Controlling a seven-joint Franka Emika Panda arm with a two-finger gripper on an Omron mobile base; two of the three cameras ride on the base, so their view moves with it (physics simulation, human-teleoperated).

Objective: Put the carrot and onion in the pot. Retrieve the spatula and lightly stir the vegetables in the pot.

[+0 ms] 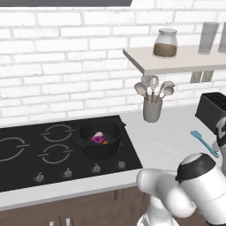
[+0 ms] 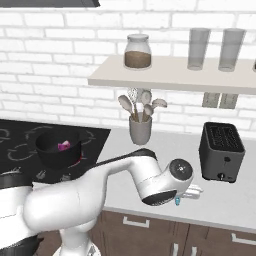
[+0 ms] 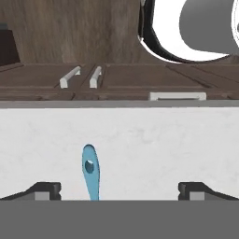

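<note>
The black pot sits on the front right burner of the cooktop. Inside it lie the purple onion and the small orange carrot. From the right base view the pot shows the onion. The light-blue spatula lies flat on the white counter, right of the stove. My gripper hovers low over its handle end, open wide. The spatula handle, with a hole near its tip, lies between the fingertips, closer to the left one. A bit of blue spatula peeks from under the hand.
A grey utensil cup with spoons stands at the back of the counter. A black toaster sits right of the spatula. A shelf above carries a jar and glasses. The counter's front edge and the cabinet drawers are close by.
</note>
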